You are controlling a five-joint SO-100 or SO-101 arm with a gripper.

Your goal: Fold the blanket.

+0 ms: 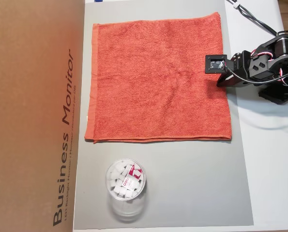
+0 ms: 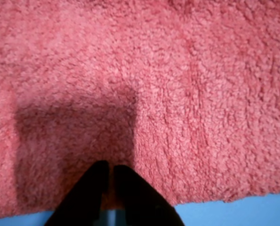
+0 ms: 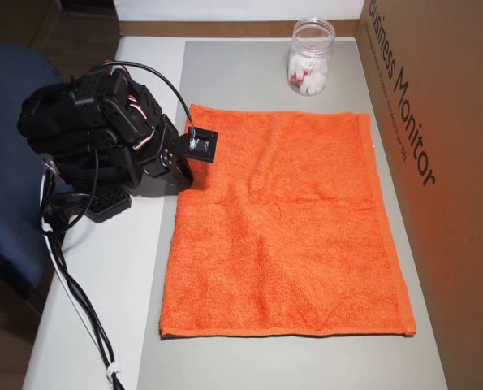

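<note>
Gripper (image 2: 109,170) nearly closed, empty, poised low at edge of blanket (image 1: 156,79) spread flat on grey mat (image 1: 192,183), seemingly placed there to pinch hem for folding across.

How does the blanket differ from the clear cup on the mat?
The blanket is orange-red and opaque; the cup is clear, with white pieces visible inside. The blanket lies flat and spread; the cup stands upright. The blanket covers far more of the mat than the cup. The claw sits at the blanket's edge, well away from the cup. Both rest on the grey mat.
</note>
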